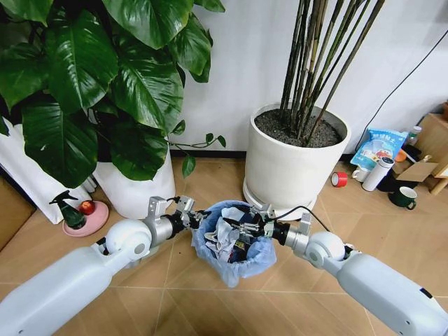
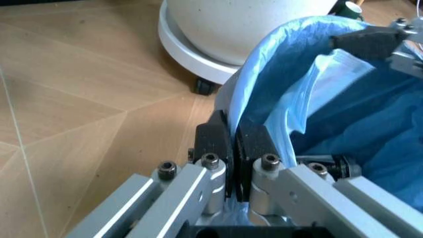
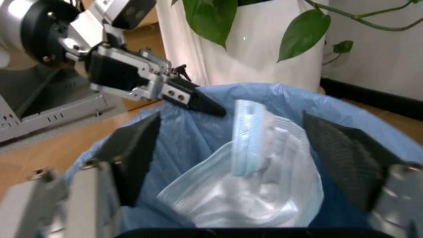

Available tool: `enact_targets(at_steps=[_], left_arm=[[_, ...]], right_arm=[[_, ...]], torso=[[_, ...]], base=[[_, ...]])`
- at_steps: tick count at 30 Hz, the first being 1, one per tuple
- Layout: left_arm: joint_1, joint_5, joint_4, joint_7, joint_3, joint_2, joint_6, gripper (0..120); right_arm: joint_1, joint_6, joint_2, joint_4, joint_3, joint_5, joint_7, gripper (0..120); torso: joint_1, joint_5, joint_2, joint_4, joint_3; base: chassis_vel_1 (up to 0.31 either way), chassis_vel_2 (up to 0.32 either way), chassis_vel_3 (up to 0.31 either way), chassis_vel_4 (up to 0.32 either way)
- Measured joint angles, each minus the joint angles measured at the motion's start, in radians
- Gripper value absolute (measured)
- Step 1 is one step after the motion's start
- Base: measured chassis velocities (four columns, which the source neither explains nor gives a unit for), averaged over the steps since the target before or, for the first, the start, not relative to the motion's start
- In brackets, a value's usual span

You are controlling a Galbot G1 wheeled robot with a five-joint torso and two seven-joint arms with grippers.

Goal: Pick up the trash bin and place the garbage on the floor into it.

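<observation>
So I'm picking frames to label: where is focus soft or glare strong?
Head view: sharp, with glare on the big leaves. Left wrist view: the left pincer fairly crisp, the trash bin liner soft. Right wrist view: the right pincer fingers blurred close up, a face mask clearer.

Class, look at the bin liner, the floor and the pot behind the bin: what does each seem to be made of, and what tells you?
Trash bin liner: thin plastic film, light blue, crinkled and slightly translucent. Floor: wood-look boards, matte, grain lines and pale seams; possibly laminate. White plant pot: probably glazed ceramic or plastic, smooth with soft sheen; cannot tell which.
</observation>
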Motion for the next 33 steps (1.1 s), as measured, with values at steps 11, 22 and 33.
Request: enact_targets(at_steps=[11,22,33], left_arm=[[0.005,0.0,0.01,-0.004,-0.018,0.006,0.002,0],[0.003,0.002,0.01,-0.005,-0.009,0.007,0.003,0],[0.028,0.006,-0.004,-0.005,-0.038,0.02,0.003,0]], right_arm=[[-0.179,0.012,-0.079,0.113,0.202,0.034,0.011,100],[-0.192,0.053,-0.085,0.179,0.243,0.062,-0.011,100],[-0.288,0.026,-0.127,0.26,0.378,0.113,0.111,100]], torso=[[0.0,0.0,0.0,-0.0003,0.0],[0.0,-0.0001,0.0,-0.0001,0.0],[0.0,-0.0001,0.0,0.0002,0.0]], base=[[0.0,0.0,0.0,0.0],[0.0,0.0,0.0,0.0],[0.0,0.0,0.0,0.0]])
